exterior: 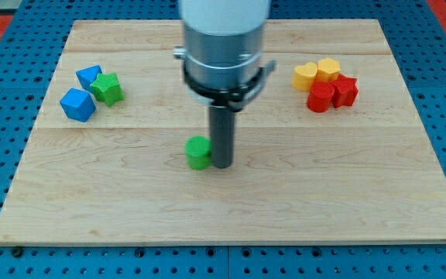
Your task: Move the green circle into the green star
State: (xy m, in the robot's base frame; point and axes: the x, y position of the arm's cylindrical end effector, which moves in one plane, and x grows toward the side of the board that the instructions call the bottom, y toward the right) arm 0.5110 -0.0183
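The green circle (199,152) is a small round green block near the middle of the wooden board. My tip (222,163) rests on the board right beside it, touching its right side. The green star (108,89) lies at the view's upper left, far to the left of the circle and a little above it. It sits against two blue blocks.
A blue block (89,77) and a blue block (77,105) flank the green star. At the upper right, a yellow block (305,76), a yellow block (329,69), a red cylinder (320,98) and a red block (344,91) cluster together. The wooden board (362,194) lies on a blue pegboard.
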